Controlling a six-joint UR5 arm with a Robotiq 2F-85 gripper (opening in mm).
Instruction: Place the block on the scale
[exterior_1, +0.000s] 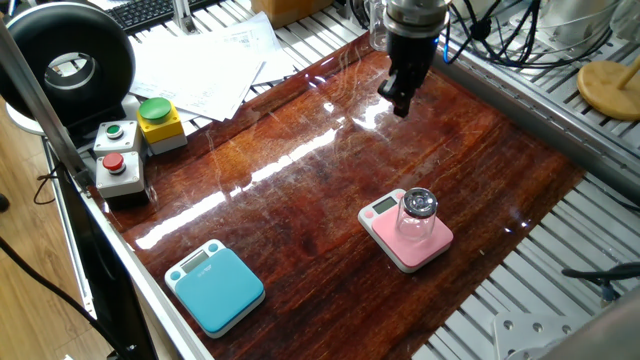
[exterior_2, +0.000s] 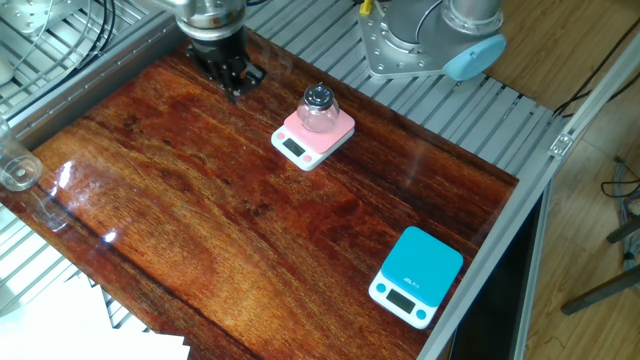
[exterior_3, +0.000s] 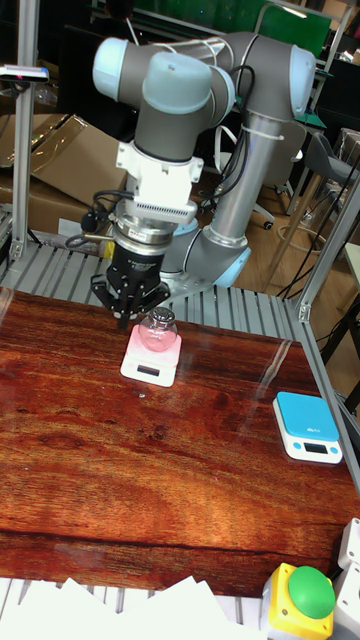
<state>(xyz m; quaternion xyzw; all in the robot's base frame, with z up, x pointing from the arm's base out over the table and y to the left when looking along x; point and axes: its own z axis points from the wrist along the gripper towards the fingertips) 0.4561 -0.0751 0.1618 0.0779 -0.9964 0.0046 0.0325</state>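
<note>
The block (exterior_1: 417, 212) (exterior_2: 318, 108) (exterior_3: 157, 328), a small clear jar with a rounded top, stands upright on the pink scale (exterior_1: 437, 246) (exterior_2: 297, 149) (exterior_3: 147, 373). Nothing touches it. My gripper (exterior_1: 401, 108) (exterior_2: 234, 90) (exterior_3: 125, 320) hangs over the wooden table near its far edge, well away from the scale. Its dark fingers come together at the tips and nothing is between them. In the tall fixed view it shows just left of the block.
A blue scale (exterior_1: 214, 287) (exterior_2: 418, 275) (exterior_3: 307, 426) lies at the table's other end. A taller clear glass vessel (exterior_2: 18, 172) (exterior_1: 380, 30) stands at the table's rim. Button boxes (exterior_1: 160, 125) and papers (exterior_1: 210, 60) sit beside the table.
</note>
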